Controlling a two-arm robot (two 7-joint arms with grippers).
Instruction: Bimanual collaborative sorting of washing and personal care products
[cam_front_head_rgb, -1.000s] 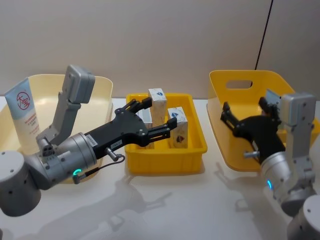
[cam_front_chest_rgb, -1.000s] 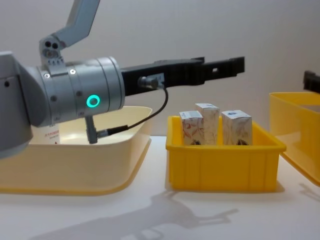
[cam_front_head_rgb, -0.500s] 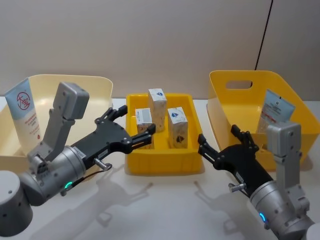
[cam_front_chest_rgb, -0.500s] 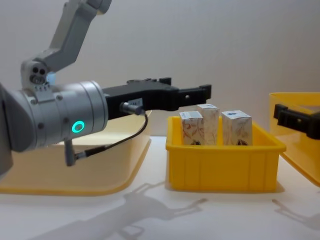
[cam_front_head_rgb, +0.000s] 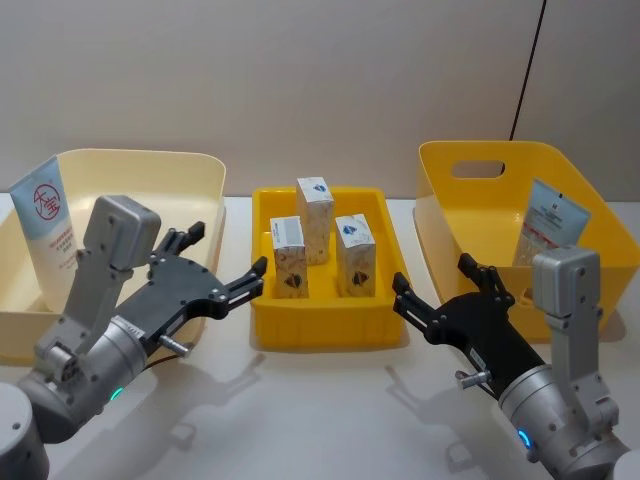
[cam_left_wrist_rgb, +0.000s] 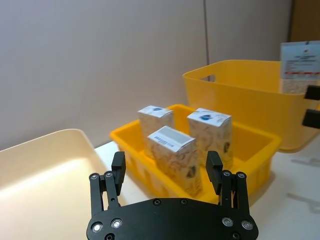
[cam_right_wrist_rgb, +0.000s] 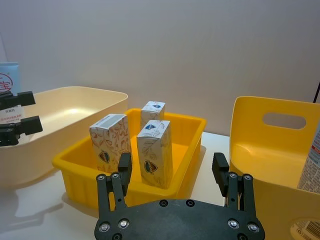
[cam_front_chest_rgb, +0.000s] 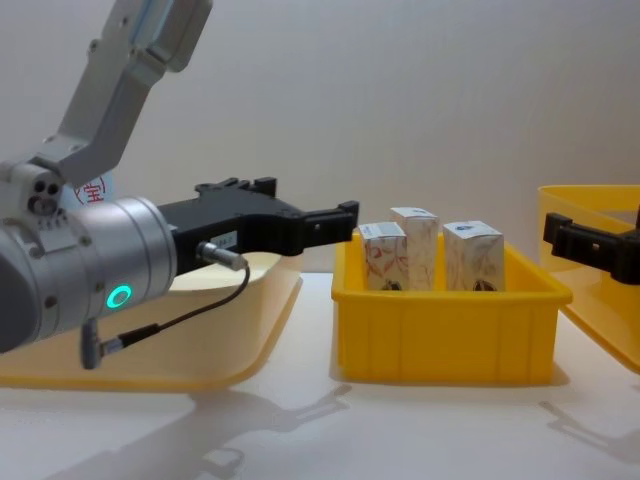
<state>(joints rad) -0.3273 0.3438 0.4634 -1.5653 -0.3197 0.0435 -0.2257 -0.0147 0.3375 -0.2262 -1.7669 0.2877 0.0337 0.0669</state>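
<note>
Grippers first, nearest me. My left gripper (cam_front_head_rgb: 222, 268) hovers over the table (cam_front_head_rgb: 330, 400) between the cream tub (cam_front_head_rgb: 190, 165) and the small yellow bin (cam_front_head_rgb: 330, 330), fingers spread apart, nothing between them; the left wrist view shows both black fingers (cam_left_wrist_rgb: 118, 167) open with a clear gap. My right gripper (cam_front_head_rgb: 438, 290) hovers low over the table between the small yellow bin and the big yellow basket (cam_front_head_rgb: 480, 160), fingers likewise apart and empty, same in the right wrist view (cam_right_wrist_rgb: 172, 172). From the chest, the left gripper (cam_front_chest_rgb: 310, 218) sits level with the bin's rim, and a right fingertip (cam_front_chest_rgb: 565, 238) comes in from the right edge.

Next out: small yellow bin in the middle, holding three upright white cartons (cam_front_head_rgb: 315, 205), one at the back, two in front, all apart from both grippers.

Task items: the tube with the red circular logo (cam_front_head_rgb: 48, 230) stands leaning against the far left wall inside the cream tub, crimped end up. I also see it in the right wrist view (cam_right_wrist_rgb: 7, 87), behind the left gripper's fingertips (cam_right_wrist_rgb: 20, 127). The second tube (cam_front_head_rgb: 545, 225), white and light blue with small print, stands leaning against the right wall of the big yellow basket, crimped end up; it also shows in the left wrist view (cam_left_wrist_rgb: 299, 59). Neither tube is touched.

Farthest: plain wall (cam_front_head_rgb: 330, 80).
</note>
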